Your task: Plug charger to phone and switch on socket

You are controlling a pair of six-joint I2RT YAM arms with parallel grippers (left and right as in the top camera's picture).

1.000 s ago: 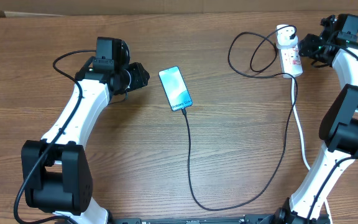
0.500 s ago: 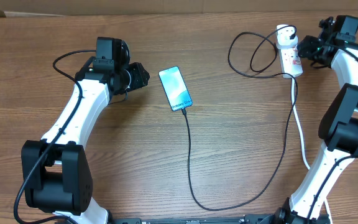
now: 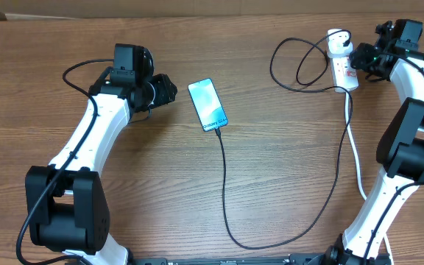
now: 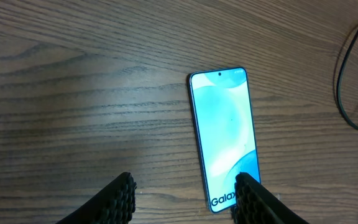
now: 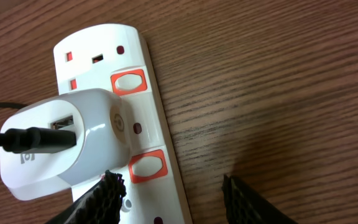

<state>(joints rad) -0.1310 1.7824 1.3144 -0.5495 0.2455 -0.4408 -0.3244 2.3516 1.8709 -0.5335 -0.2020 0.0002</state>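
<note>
The phone [image 3: 207, 105] lies screen up at the table's middle, its light blue "Galaxy" screen also in the left wrist view [image 4: 224, 137]. The black charger cable [image 3: 224, 191] runs from the phone's lower end in a long loop to the white plug adapter [image 3: 336, 43] seated in the socket strip [image 3: 345, 71]. My left gripper [image 4: 185, 194] is open and empty, to the left of the phone. My right gripper [image 5: 169, 193] is open over the strip [image 5: 166, 205], beside the adapter [image 5: 61, 143] and a red switch [image 5: 146, 166].
The strip's white lead [image 3: 358, 165] runs down the right side toward my right arm's base. A second red switch [image 5: 128, 82] sits further along the strip. The charger cable coils in loops [image 3: 300, 66] left of the strip. Bare wooden table surrounds the phone.
My right gripper has lowered slightly. The left arm, phone and cable have not moved.
</note>
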